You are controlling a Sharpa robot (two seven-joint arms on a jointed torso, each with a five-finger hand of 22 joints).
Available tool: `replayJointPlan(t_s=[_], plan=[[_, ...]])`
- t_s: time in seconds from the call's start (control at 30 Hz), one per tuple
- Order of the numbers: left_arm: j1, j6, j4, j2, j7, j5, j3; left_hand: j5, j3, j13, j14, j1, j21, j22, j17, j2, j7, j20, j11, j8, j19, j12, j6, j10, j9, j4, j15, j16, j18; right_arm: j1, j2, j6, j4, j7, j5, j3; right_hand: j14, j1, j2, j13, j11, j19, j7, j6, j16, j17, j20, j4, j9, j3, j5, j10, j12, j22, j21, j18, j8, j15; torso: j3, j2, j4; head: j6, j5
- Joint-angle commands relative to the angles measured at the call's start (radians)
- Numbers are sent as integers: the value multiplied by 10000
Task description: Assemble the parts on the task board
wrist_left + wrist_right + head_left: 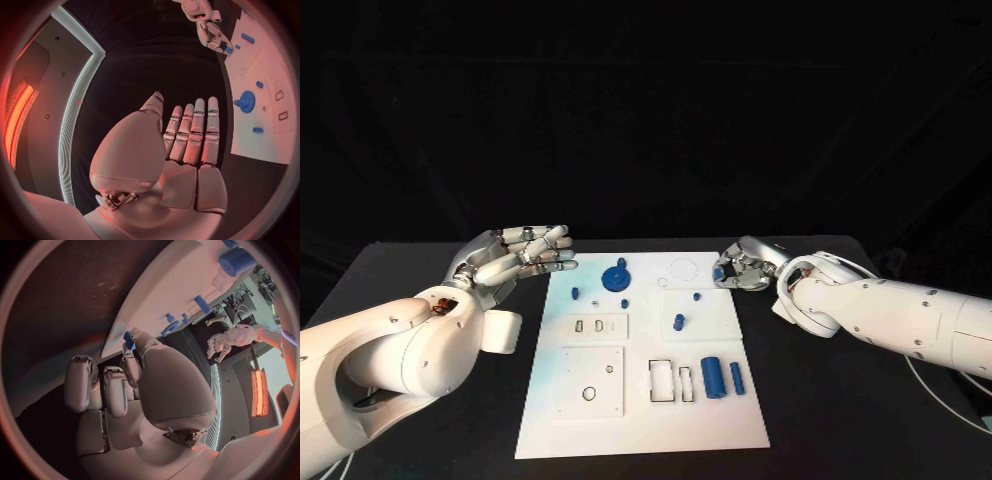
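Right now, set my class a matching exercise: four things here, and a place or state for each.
1 left hand
2 right hand
3 blue gear
4 large blue cylinder

a on the task board, near right part
b open, off the board's left edge
c pinches a small blue part
d on the board, far left part

Pairs: 1-b, 2-c, 3-d, 4-a

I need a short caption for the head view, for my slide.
Both hands, left hand open and right hand pinching a blue part, flank the white task board carrying blue parts.
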Motion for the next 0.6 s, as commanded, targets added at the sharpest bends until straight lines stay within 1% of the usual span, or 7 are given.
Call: replayJointPlan(t_s=[0.03,0.1,0.23,0.27,0.43,0.57,0.6], plan=[[10,184,15,6,19,-42,6,-50,-50,-14,41,104,55,-6,10,9,36,13,32,-67,54,-42,10,30,-10,16,10,-59,125,1,-31,-650,189,236,359,9,864,-155,235,78,-47,-65,-139,118,36,1766,-55,-46,316,201,346,108,70,-125,-510,190,309,-114,-2,-6,8,-11,8],[9,189,11,6,15,-42,5,-50,-50,-14,41,104,55,-6,10,9,36,13,32,-67,54,-42,10,30,-10,16,10,-59,125,26,-73,-757,367,170,468,19,865,-322,186,118,-70,-43,-178,73,32,1764,-101,-84,401,337,558,151,86,-541,-973,262,401,-139,-4,-15,6,-18,22],[9,210,-1,7,0,-42,2,-50,-50,-14,41,104,55,-6,10,9,36,13,32,-67,54,-42,10,30,-10,16,10,-59,125,160,-159,-767,885,-184,570,37,863,-585,130,157,-66,-95,-179,-32,21,1751,-135,-55,474,412,737,182,95,-1242,-1749,392,452,-162,-7,-27,4,-23,34],[9,215,-5,9,-5,-42,0,-50,-50,-14,41,104,55,-6,10,9,36,13,32,-67,54,-42,10,30,-10,16,10,-59,125,203,-171,-752,1020,-292,563,39,863,-647,136,166,-64,-76,-192,-59,19,1751,-145,-56,504,452,739,187,93,-1480,-2015,427,474,-180,-7,-30,3,-42,50],[7,242,-52,36,-21,-42,-14,-50,-50,-14,45,111,55,-8,13,17,38,13,32,-72,51,-49,11,32,-10,15,10,-65,124,474,-149,-601,1883,-1091,150,45,866,-946,76,194,-67,15,-189,-173,17,1756,-204,-19,597,509,722,202,77,-2587,-3243,604,514,-203,-9,-27,20,-51,93],[4,261,-130,90,-34,-42,-29,-50,-50,-14,45,111,55,-8,13,17,38,13,32,-72,51,-49,11,32,-10,15,10,-65,124,649,113,-407,2513,-1738,-480,46,875,-1043,107,235,-111,150,-209,-195,32,1792,-239,-34,664,594,760,232,84,-3566,-4322,730,552,-221,-6,-44,27,-88,186],[3,267,-151,106,-38,-42,-34,-50,-50,-14,45,111,55,-8,13,17,38,13,32,-72,51,-49,11,32,-10,15,10,-65,124,672,223,-347,2628,-1871,-643,44,878,-1079,94,252,-107,231,-208,-202,37,1804,-254,-45,688,611,770,243,87,-3890,-4676,768,564,-245,-10,-58,38,-129,232]])
